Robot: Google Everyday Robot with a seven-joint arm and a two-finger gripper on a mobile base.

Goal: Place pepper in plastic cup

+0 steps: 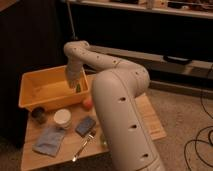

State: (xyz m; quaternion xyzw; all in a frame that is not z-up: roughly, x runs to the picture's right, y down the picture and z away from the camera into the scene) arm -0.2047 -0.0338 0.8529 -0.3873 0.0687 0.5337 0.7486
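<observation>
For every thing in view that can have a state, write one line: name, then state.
end effector: raised over the yellow bin's right side
pepper: seemingly at the end effector, not in the cup
plastic cup: upright on the table, without the pepper
yellow bin: upright, open-topped
blue cloth: lying rumpled
fork: lying flat

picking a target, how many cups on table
2: white cup in front of the yellow bin, dark cup left of it; arm may hide more; end effector over the bin

The end effector hangs over the right side of the yellow bin. The arm hides much of the surface and part of an orange fruit; the bottom edge cuts the arm off.
</observation>
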